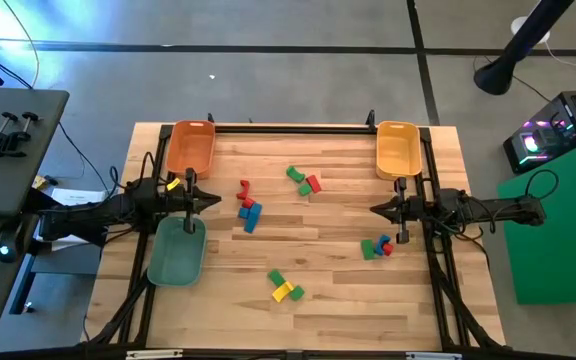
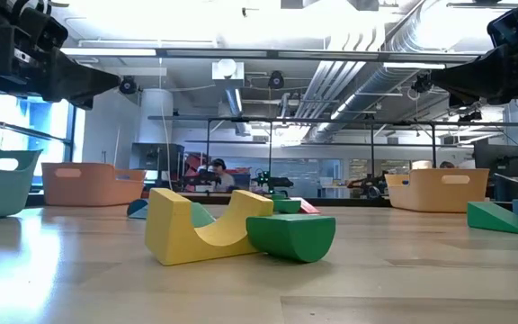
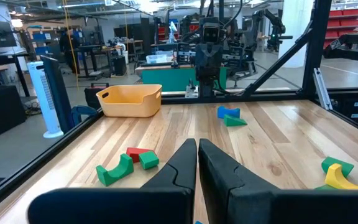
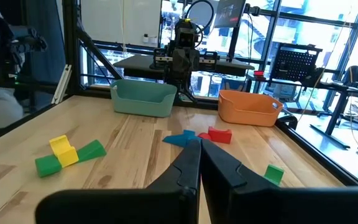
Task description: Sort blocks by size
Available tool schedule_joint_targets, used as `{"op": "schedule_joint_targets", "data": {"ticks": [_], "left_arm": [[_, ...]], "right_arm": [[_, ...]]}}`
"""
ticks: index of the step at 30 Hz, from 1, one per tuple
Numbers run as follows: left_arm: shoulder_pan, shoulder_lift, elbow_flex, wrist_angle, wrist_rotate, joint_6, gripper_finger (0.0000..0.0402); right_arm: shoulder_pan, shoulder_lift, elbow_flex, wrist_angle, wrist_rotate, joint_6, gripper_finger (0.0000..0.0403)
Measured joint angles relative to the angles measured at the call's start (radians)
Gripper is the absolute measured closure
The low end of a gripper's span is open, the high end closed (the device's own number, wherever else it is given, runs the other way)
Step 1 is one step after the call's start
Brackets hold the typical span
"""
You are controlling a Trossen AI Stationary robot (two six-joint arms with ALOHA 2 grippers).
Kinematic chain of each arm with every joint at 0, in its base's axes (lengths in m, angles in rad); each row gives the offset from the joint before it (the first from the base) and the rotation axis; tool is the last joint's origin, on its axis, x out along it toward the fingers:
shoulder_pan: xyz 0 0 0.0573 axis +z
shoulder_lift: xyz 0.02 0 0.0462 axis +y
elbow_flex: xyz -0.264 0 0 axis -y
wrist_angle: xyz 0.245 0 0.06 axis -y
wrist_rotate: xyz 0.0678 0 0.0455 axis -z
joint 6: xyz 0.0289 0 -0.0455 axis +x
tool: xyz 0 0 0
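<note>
Left gripper (image 1: 211,201) fingers pressed together, nothing held, hanging above the left side of the table (image 1: 328,300), between the orange tray (image 1: 190,147) and the green tray (image 1: 177,251). In the left wrist view its two dark fingers (image 3: 185,165) meet at the tips with no gap. Right gripper (image 1: 377,209) same state: fingers closed, empty, above the right side of the table, near the yellow tray (image 1: 398,149). Its fingers (image 4: 188,165) touch in the right wrist view too.

Blocks all lie on the bare wood, none in a tray. Four loose groups:
- red and blue blocks (image 1: 248,205) left of centre, nearest the left gripper, pieces touching or just beside each other.
- green and red blocks (image 1: 304,181) toward the far edge, centre.
- green, blue and red cluster (image 1: 377,246) on the right, near the right gripper.
- yellow and green blocks (image 1: 284,285) toward the near edge, centre.

Low view: yellow arch block (image 2: 203,225) lies on the wood with a green half-round block (image 2: 290,235) touching its right end. More green and blue pieces at the far right edge (image 2: 506,217).

Orange tray sits at the far left corner, yellow tray at the far right corner, green tray at the left edge.
</note>
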Motion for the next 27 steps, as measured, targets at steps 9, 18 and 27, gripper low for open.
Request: {"op": "schedule_joint_targets", "data": {"ticks": [9,18,27], "left_arm": [[0.0,0.0,0.0,0.0,0.0,0.0,0.0394],[0.0,0.0,0.0,0.0,0.0,-0.003,0.0394],[0.0,0.0,0.0,0.02,-0.017,-0.262,0.0394]], "right_arm": [[0.0,0.0,0.0,0.0,0.0,0.003,0.0398],[0.0,0.0,0.0,0.0,0.0,-0.001,0.0398],[0.0,0.0,0.0,0.0,0.0,0.002,0.0398]]}}
